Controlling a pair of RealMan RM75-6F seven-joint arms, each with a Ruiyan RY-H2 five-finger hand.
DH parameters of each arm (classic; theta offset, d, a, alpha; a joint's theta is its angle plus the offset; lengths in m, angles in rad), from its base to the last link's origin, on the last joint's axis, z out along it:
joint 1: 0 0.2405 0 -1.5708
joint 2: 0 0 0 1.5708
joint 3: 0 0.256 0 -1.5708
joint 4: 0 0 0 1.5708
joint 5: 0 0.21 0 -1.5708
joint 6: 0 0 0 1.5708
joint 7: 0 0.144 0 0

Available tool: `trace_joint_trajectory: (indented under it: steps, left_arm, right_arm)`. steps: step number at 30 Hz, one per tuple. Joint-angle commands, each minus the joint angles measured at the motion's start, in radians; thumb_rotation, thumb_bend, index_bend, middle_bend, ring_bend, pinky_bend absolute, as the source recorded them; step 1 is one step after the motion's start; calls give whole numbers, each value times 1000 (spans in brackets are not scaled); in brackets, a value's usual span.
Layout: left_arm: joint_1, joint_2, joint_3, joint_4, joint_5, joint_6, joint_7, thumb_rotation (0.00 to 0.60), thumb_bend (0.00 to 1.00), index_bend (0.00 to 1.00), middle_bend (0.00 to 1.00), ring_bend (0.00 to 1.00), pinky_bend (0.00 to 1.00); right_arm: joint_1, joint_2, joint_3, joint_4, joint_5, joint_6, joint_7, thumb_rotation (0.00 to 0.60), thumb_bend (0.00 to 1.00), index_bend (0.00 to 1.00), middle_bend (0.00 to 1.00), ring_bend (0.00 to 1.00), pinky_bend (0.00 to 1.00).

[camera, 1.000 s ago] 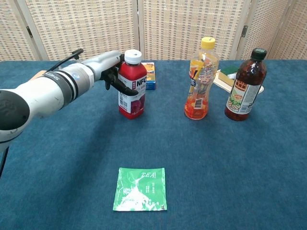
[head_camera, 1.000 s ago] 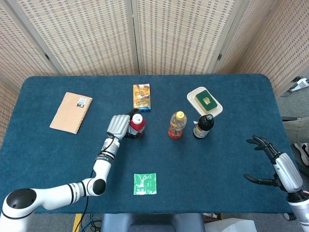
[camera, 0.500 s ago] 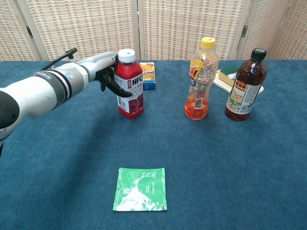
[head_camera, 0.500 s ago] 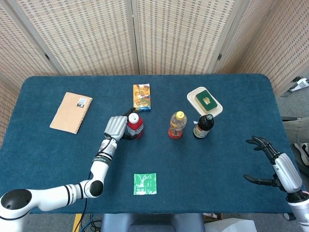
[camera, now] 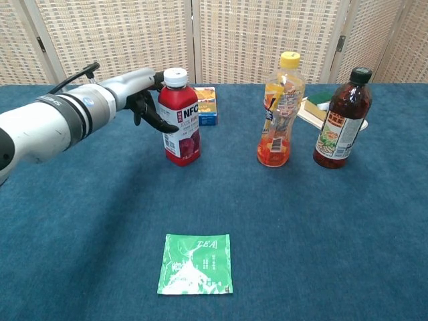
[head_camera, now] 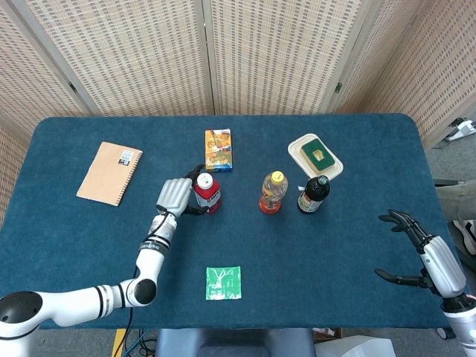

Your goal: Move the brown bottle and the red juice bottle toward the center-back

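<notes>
Blue table [head_camera: 89,238]: red juice bottle [camera: 182,117], brown bottle [camera: 341,120] upright, capped.

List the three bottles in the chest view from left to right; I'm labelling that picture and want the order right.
red juice bottle → orange drink bottle with the yellow cap → brown bottle.

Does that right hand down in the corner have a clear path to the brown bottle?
Probably yes: bare table lies between the open right hand and the brown bottle.
</notes>
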Motion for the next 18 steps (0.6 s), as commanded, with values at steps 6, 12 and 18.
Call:
trace_joint_trajectory:
  steps: [6, 12, 18]
  left_arm:
    - [31, 70, -1, -92, -29, 44, 28, 600, 166, 0, 179, 370, 568]
    - [73, 140, 19, -187, -14, 75, 24, 600, 166, 0, 168, 352, 568]
    - [142, 214, 85, -276, 83, 130, -2, 600, 167, 0, 162, 341, 568]
  right_arm:
    - [0, -3, -2, -1, -5, -1, -10, 600, 35, 51, 207, 105, 333]
    - [3, -9, -5, -1, -9, -11, -29, 600, 35, 51, 208, 105, 333]
    - [2, -13, -9, -4, -14, -12, -49, 600, 35, 51, 207, 104, 333]
